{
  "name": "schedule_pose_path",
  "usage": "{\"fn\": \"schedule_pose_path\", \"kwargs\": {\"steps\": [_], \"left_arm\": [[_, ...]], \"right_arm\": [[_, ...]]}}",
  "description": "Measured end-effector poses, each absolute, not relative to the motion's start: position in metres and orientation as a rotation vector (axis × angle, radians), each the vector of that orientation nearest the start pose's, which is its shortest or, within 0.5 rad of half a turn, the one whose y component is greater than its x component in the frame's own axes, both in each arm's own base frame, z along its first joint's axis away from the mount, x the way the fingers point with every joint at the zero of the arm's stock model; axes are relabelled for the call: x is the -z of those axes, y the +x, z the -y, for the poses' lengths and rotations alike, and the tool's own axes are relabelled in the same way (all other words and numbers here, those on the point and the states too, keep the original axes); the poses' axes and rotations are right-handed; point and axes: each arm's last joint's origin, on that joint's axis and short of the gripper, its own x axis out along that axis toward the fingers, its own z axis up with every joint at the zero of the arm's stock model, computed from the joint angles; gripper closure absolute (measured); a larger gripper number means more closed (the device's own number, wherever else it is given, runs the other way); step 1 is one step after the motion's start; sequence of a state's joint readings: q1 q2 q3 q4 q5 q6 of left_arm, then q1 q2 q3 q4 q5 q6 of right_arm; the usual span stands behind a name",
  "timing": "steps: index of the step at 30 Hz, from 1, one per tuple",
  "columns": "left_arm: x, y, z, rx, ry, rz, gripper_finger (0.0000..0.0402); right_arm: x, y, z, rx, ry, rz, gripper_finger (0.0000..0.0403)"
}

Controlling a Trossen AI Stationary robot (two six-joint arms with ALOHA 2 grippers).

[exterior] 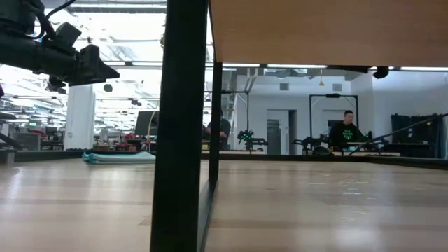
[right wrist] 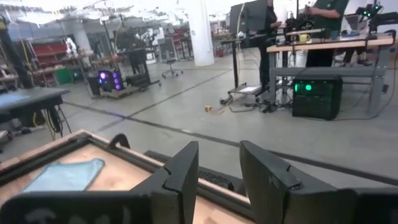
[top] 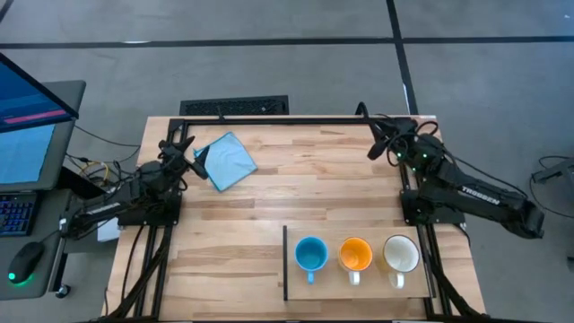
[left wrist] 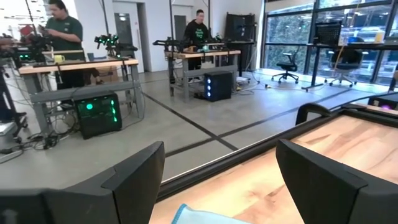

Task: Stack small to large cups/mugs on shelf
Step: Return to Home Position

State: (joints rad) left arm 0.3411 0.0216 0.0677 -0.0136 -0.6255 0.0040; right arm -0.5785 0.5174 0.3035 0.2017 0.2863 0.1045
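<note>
High straight down; low level across table (top: pixel 296 193); wrists outward

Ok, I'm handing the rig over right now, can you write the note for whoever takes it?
Left tool: open, empty, by the blue cloth.
Right tool: open, empty, near the back right corner of the table.
Shelf: blue mug, orange mug and white mug stand upright in a row, small to large, apart from each other.
Done: all three mugs are on the shelf.
Left: apparently only parking both arms.
</note>
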Motion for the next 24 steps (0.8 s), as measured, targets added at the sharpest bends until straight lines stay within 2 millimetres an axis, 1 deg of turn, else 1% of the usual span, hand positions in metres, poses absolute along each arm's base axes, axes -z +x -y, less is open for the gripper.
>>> {"fn": "schedule_pose_path", "kwargs": {"steps": [9, 18, 20, 24], "left_arm": [[-0.184, 0.077, -0.049, -1.002, -0.001, 0.033, 0.0100], [-0.184, 0.075, -0.051, -1.029, -0.008, 0.040, 0.0100], [-0.184, 0.075, -0.051, -1.037, -0.008, 0.040, 0.0100], [-0.184, 0.074, -0.052, -1.048, -0.016, 0.045, 0.0100]], "right_arm": [[-0.240, 0.092, 0.070, 0.882, 0.086, 0.010, 0.0262], [-0.243, 0.074, 0.059, 0.898, 0.048, 0.047, 0.0264], [-0.237, 0.072, 0.058, 0.905, 0.042, 0.067, 0.0263], [-0.216, 0.070, 0.058, 0.916, 0.060, 0.128, 0.0262]]}}
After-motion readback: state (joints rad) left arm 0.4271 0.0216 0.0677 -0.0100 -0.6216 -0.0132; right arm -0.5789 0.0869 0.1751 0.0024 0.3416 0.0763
